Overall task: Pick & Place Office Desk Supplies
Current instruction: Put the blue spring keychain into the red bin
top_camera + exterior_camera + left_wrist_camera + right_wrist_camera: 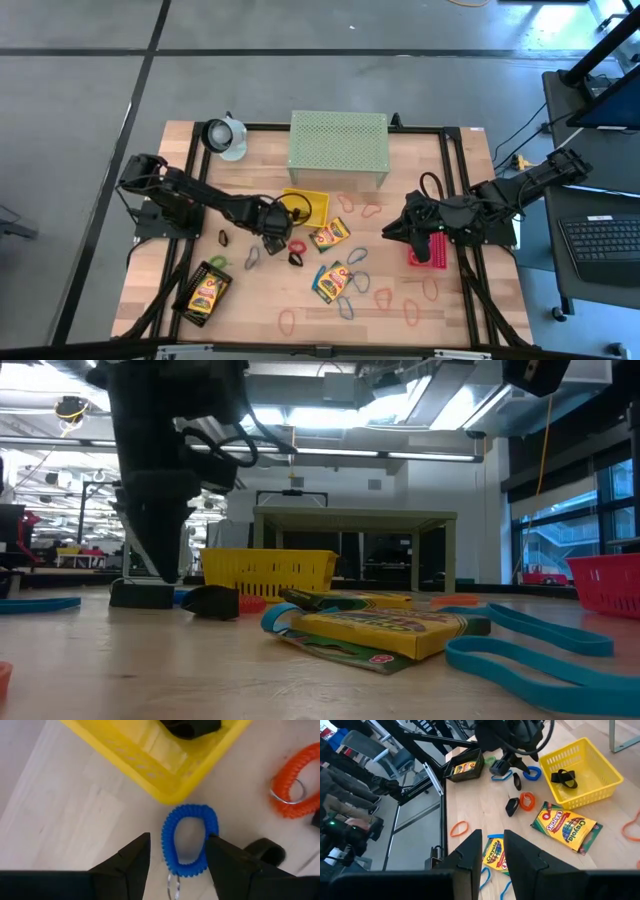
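My left gripper point(177, 837) is open and low over the table, beside the near corner of the yellow mesh tray point(155, 760). Its fingers stand on either side of a blue coil loop point(190, 840) that lies flat on the wood. An orange coil loop point(295, 787) and a black clip point(265, 852) lie close by. My right gripper point(492, 837) hovers open by the pink tray point(430, 250) and holds nothing. Two crayon boxes point(329, 236) point(333, 281) lie mid-table. Another sits in the black tray point(205, 292). Thin coloured loops point(385, 297) are scattered near the table's near edge.
The pale green mesh shelf point(338, 145) stands at the far edge, with a round lamp-like object point(225, 135) to its left. A black item point(565, 776) lies inside the yellow tray. People sit beyond the table's near side. Bare wood shows left of the yellow tray point(190, 170).
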